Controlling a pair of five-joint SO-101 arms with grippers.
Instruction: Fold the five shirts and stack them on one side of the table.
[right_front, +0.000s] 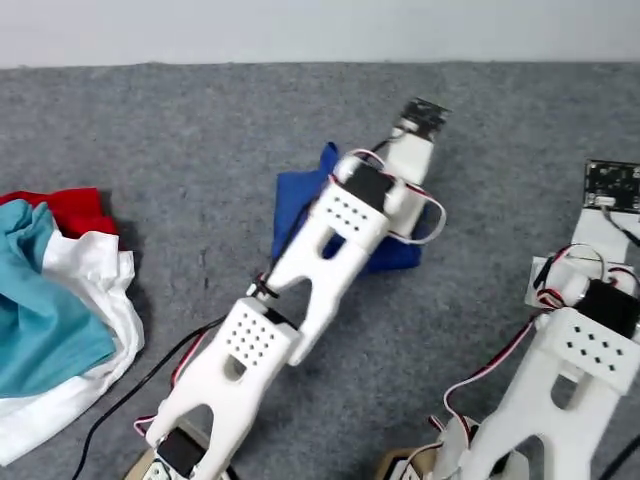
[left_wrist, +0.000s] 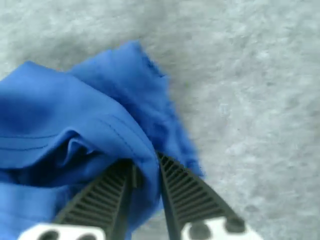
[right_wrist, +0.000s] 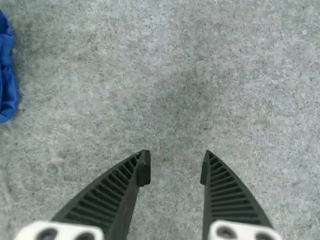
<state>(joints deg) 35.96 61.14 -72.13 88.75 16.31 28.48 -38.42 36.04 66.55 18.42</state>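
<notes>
A blue shirt (right_front: 296, 205) lies crumpled in the middle of the grey table, partly under the left arm. My left gripper (left_wrist: 145, 165) is shut on a fold of the blue shirt (left_wrist: 80, 115), the cloth pinched between its black fingers (left_wrist: 177, 182). At the left edge a teal shirt (right_front: 40, 310), a white shirt (right_front: 95, 290) and a red shirt (right_front: 75, 208) lie in a loose pile. My right gripper (right_wrist: 173, 167) hangs open over bare carpet, the blue shirt's edge (right_wrist: 6, 95) off to one side. The right arm (right_front: 580, 340) stands at the right.
The grey carpet-like table surface (right_front: 200, 130) runs back to a pale wall (right_front: 300, 30). A black cable (right_front: 130, 395) runs along the surface beside the left arm's base. Open carpet lies between the blue shirt and the pile.
</notes>
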